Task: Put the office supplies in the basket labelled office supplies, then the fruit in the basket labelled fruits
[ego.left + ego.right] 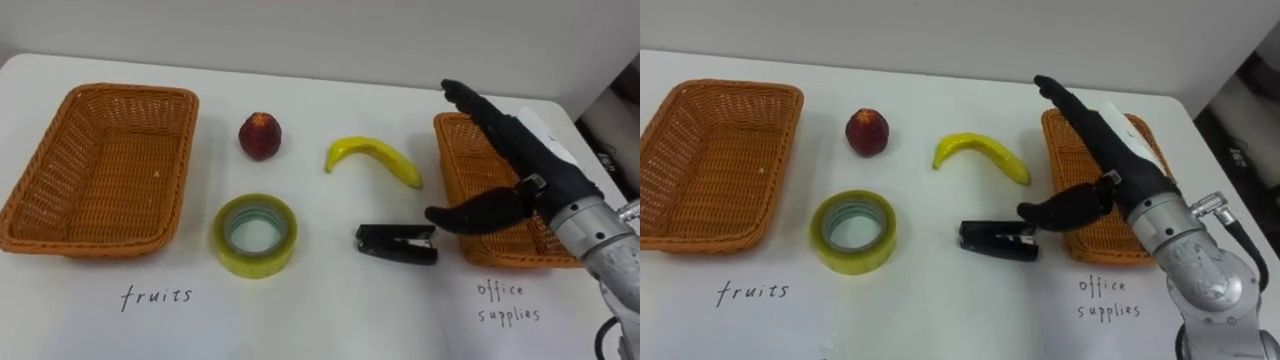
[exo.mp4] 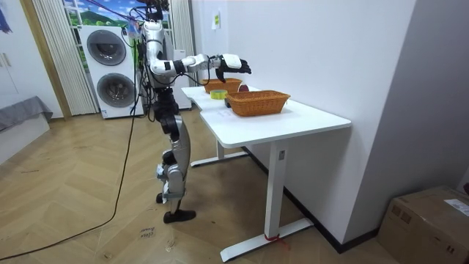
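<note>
fingers (image 1: 472,101) of the right hand (image 1: 535,170) were stretched out straight, thumb spread below them, holding nothing. the hand hovered over the right-hand orange wicker basket (image 1: 452,165), which sat on the white counter (image 1: 330,310). nearest the robot, handwritten labels were marked on the counter in front of each basket. just beyond them, the black stapler (image 1: 397,243) lay flat beside that basket's near left corner, close under the thumb tip but apart from it. to its left, the yellow-green roll of clear tape (image 1: 255,235) lay flat with its hole facing up. the left-hand orange wicker basket (image 1: 60,215) sat well apart at the counter's left side. farther back, the yellow banana (image 1: 373,160) lay between the baskets, and the round red fruit (image 1: 260,135) sat to its left. in the room view the robot stood at the counter's long side, one arm raised over it.
</note>
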### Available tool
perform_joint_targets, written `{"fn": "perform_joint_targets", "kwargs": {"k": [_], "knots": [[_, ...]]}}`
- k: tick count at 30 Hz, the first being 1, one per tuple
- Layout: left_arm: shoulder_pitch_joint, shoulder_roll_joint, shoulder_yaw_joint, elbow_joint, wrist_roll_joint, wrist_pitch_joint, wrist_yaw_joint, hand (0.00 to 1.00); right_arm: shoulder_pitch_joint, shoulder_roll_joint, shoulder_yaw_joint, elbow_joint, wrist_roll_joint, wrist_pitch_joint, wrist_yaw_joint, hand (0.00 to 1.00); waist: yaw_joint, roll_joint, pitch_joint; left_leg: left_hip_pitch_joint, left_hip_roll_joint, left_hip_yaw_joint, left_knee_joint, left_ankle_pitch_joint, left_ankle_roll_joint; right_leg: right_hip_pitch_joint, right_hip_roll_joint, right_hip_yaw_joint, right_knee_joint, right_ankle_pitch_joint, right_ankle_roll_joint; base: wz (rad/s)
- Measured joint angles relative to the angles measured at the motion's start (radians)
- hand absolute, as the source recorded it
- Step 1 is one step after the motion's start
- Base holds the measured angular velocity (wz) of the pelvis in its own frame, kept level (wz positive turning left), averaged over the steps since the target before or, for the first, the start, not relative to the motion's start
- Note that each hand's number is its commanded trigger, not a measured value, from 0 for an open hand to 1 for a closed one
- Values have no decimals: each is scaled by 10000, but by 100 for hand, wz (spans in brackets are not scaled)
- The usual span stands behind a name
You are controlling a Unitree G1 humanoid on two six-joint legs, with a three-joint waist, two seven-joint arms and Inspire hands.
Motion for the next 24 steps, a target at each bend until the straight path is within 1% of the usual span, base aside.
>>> {"fn": "perform_joint_targets", "kwargs": {"k": [7,10,12,15,17,20,24], "knots": [[-49,-2,-7,-14,-1,0,47,0,0,1,2,1,-156,0,302,0,143,16,5,-30,0,-61,8,1,-1,-5,0,-8,1,2,-3,1],[-144,-2,-10,-15,-3,0,78,0,3,2,86,2,-683,31,483,0,174,31,7,-142,-2,-201,22,6,-8,-32,-11,-133,-15,32,-13,11],[-189,-1,-134,-27,-5,0,91,0,12,11,228,2,-988,85,598,0,222,80,-9,-146,2,-221,17,15,-16,-29,-6,-160,-27,37,-18,4],[-206,-18,-374,-100,-13,3,87,0,15,18,535,1,-1407,146,740,0,227,186,2,-143,1,-225,35,21,-17,-33,-6,-162,-34,37,-18,0],[-226,-19,-401,-127,-16,3,83,0,15,23,670,1,-1554,226,853,0,228,215,7,-141,-1,-225,37,39,-20,-34,-7,-162,-48,37,-18,0],[-220,-19,-401,-231,-30,4,81,0,15,23,763,0,-1620,302,1017,0,228,221,8,-152,-1,-226,31,42,-22,-23,-3,-162,-116,38,-19,0],[-366,-20,-469,-196,-67,4,76,0,19,27,874,6,-1810,303,1112,0,230,199,-5,-154,-5,-224,32,43,-21,-16,-8,-159,-125,38,-20,0]]}}
